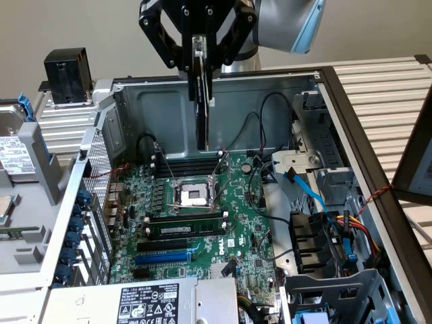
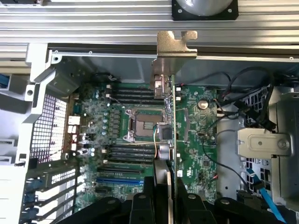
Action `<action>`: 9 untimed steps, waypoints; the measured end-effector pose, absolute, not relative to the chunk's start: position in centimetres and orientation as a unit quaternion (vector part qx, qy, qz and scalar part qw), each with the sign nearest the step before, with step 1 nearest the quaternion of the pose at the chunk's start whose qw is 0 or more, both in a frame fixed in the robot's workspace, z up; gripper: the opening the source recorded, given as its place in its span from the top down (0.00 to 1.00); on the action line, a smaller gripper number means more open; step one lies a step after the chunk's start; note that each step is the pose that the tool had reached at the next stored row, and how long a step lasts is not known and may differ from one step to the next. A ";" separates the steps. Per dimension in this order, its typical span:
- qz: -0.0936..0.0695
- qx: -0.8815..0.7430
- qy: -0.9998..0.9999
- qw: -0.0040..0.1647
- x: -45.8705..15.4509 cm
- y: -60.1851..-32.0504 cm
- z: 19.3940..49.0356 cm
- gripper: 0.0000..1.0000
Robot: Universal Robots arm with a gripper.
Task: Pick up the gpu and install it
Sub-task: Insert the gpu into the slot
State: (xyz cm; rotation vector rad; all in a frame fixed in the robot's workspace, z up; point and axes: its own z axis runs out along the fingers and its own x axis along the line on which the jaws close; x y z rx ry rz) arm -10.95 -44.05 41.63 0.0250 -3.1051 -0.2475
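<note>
Gpu (image 1: 202,115) hangs vertical (bracket (image 2: 175,46) at one end) in claw (image 1: 201,64) above motherboard (image 1: 202,223).

Green motherboard (image 1: 202,216) with one bright blue slot (image 1: 162,257), plain grey case (image 1: 169,115), black gripper (image 1: 200,64). The card (image 1: 202,111) looks black, with a silver bracket (image 2: 174,49). Light blue cable (image 1: 307,192), and a side panel (image 1: 100,169) dotted with holes.

This place seems to be a robotics lab or workshop: an open PC case (image 1: 172,111) with a bare motherboard (image 1: 246,206) lies among aluminium profiles (image 1: 381,88), under a robot arm (image 1: 290,23).
</note>
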 end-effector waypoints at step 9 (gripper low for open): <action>-0.078 0.090 -0.993 0.020 -11.0 -44.0 41.4 0.72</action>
